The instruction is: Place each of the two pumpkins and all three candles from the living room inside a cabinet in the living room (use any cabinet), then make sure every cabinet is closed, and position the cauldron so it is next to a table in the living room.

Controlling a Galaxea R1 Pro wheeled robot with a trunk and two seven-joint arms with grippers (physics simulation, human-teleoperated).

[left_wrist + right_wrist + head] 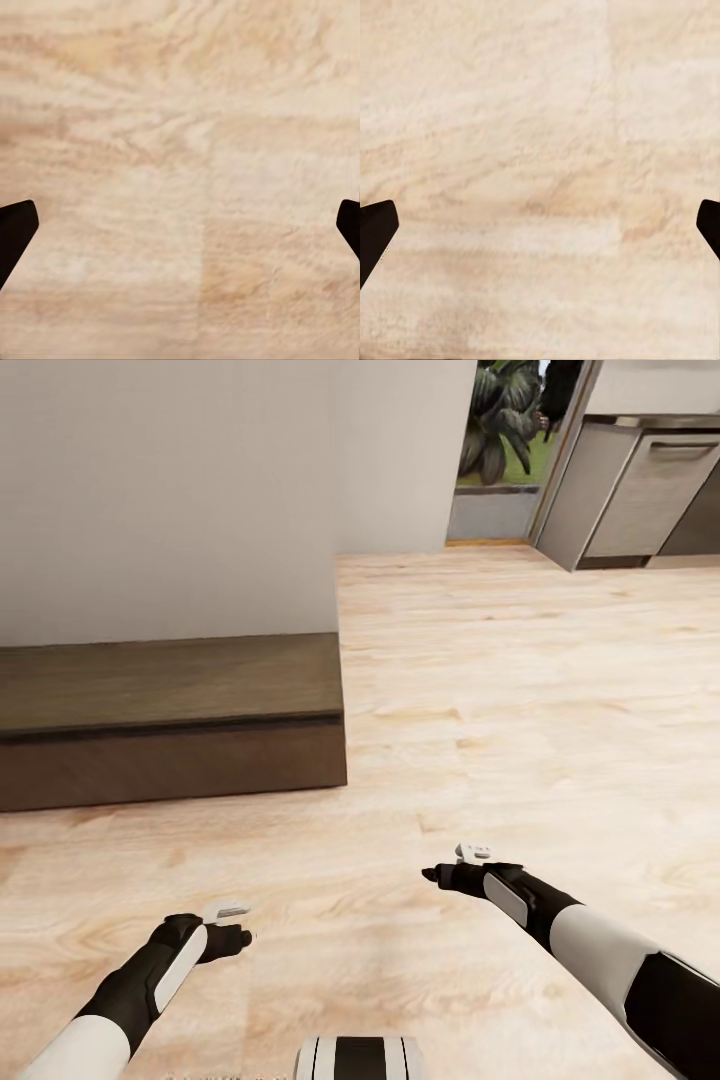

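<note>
Pale wood plank floor [520, 690] is stretching beside the dark-brown cabinet [170, 720], seemingly closed; left gripper [180, 225] and right gripper [540, 225] are hanging spread wide, 2 empty claws.

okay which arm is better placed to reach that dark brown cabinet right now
Left, probably. The cabinet sits ahead on the robot's left, and the left hand hangs on that side. The right hand is over bare floor. Both are open and empty.

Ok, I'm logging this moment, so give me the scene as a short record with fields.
cabinet: dark-brown low unit against the wall, front shut
floor: light wood planks
left gripper: open, empty, over the floor
right gripper: open, empty, over the floor
background: grey kitchen units, plant beyond the doorway
</note>
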